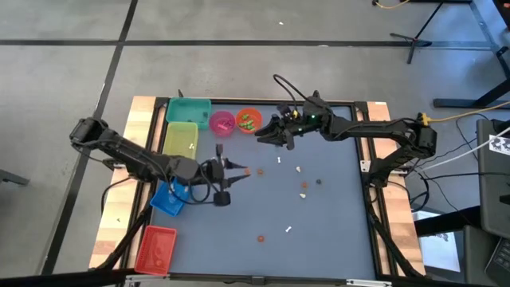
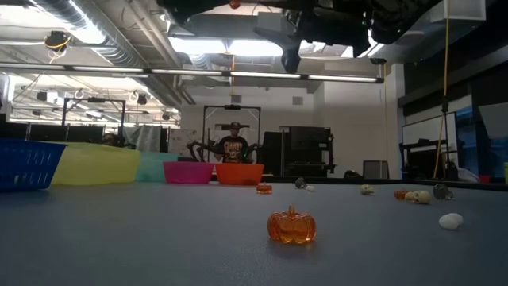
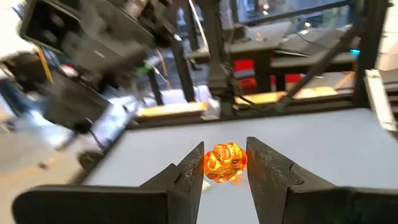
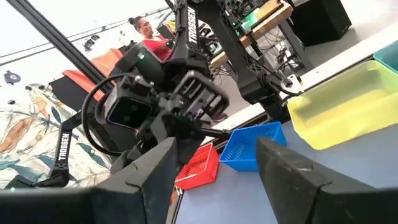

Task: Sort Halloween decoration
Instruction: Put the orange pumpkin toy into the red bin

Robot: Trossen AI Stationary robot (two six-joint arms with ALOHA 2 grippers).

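My left gripper (image 1: 242, 170) hovers over the mat left of centre, shut on a small orange pumpkin trinket (image 3: 224, 163). My right gripper (image 1: 261, 135) stands open beside the orange bowl (image 1: 249, 119), with nothing between its fingers (image 4: 155, 168). Other pieces of Halloween decoration lie loose on the blue-grey mat: white ones (image 1: 297, 169), a dark one (image 1: 318, 182), an orange one (image 1: 260, 237). In the low view another orange pumpkin (image 2: 291, 226) sits upright on the mat. My left gripper pinches the orange pumpkin trinket by its two sides (image 3: 210, 167) between its two fingers, near their free ends. The fingers lie level and point toward the table's right edge. The trinket hangs clear of the mat, high above it in the low view (image 2: 234, 4).
Along the far left stand a teal bin (image 1: 189, 109), a yellow-green bin (image 1: 181, 138) and a pink bowl (image 1: 221, 122); the orange bowl holds green pieces. A blue basket (image 1: 169, 198) and a red basket (image 1: 155, 249) sit at the near left. A person stands in the room beyond.
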